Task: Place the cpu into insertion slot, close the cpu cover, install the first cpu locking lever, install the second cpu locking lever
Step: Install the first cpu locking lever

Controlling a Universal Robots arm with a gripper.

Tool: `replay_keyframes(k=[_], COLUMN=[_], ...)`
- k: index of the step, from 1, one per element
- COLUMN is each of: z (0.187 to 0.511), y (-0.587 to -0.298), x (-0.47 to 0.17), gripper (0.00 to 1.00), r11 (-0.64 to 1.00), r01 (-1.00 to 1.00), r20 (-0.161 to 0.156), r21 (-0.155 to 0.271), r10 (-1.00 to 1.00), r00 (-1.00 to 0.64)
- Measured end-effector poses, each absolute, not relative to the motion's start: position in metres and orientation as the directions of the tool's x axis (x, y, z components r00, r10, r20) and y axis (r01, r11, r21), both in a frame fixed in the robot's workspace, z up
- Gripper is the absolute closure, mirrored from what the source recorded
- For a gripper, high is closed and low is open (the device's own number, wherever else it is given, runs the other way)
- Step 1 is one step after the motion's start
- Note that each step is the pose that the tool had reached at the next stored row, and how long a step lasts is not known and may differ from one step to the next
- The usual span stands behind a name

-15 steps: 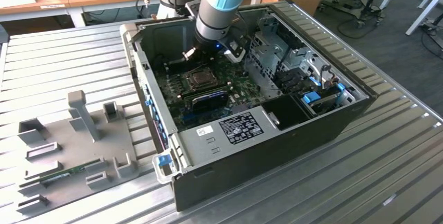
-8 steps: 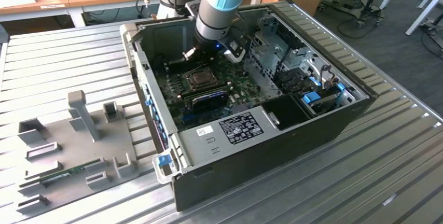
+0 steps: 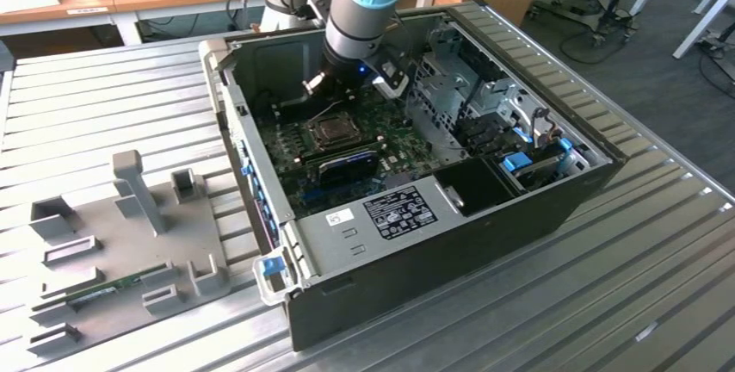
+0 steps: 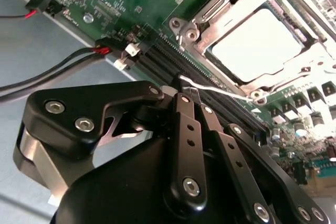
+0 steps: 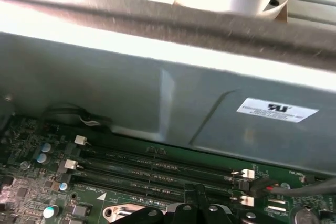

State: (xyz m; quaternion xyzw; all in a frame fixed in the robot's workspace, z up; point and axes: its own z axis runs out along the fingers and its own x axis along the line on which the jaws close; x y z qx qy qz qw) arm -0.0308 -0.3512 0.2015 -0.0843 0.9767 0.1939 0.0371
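Claw point(image 4: 190, 97) clenched, tips pinching hooked end of wire lever point(image 4: 226, 92) (grip looks slim, right at tip). Chip point(image 4: 260, 40) already seated in socket point(image 4: 184, 30) just beyond fingertips, cover point(image 4: 294, 69) down over it. Judged best: hold pinch firm, swing lever flat along cover edge, tuck under catch, steer off memory slots point(image 4: 168, 59) beneath fingertips.

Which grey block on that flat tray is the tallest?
The narrow post near the tray's middle; it towers over all the short blocks.
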Motion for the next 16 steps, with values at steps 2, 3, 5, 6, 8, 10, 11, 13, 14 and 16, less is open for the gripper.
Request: replay_keyframes(k=[2, 3, 5, 6, 8, 10, 11, 13, 14, 16], z=[0.2049, 0.2059, 0.2061, 0.2061, 0.2064, 0.2070, 0.2078, 0.2101, 0.2110, 0.2114], y=[-0.3513, -0.3512, -0.3512, -0.3512, -0.3512, -0.3513, -0.3513, -0.3513, -0.3513, -0.3512], x=[-0.0308, -0.0308, -0.0308, -0.0308, -0.0308, -0.0309, -0.0309, -0.0308, -0.0308, -0.0308], gripper=[0.90, 0.90, 0.90, 0.90, 0.90, 0.90, 0.90, 0.90, 0.90, 0.90], r11=[0.911, 0.911, 0.910, 0.910, 0.911, 0.911, 0.911, 0.911, 0.911, 0.910], r01=[-0.179, -0.179, -0.179, -0.179, -0.179, -0.179, -0.179, -0.179, -0.179, -0.179], r20=[-0.105, -0.105, -0.105, -0.105, -0.105, -0.105, -0.105, -0.105, -0.105, -0.105], r21=[0.373, 0.373, 0.373, 0.373, 0.373, 0.372, 0.372, 0.372, 0.372, 0.373], r10=[-0.150, -0.150, -0.150, -0.150, -0.150, -0.150, -0.150, -0.150, -0.150, -0.150], r00=[-0.983, -0.983, -0.983, -0.983, -0.983, -0.983, -0.983, -0.983, -0.983, -0.983])
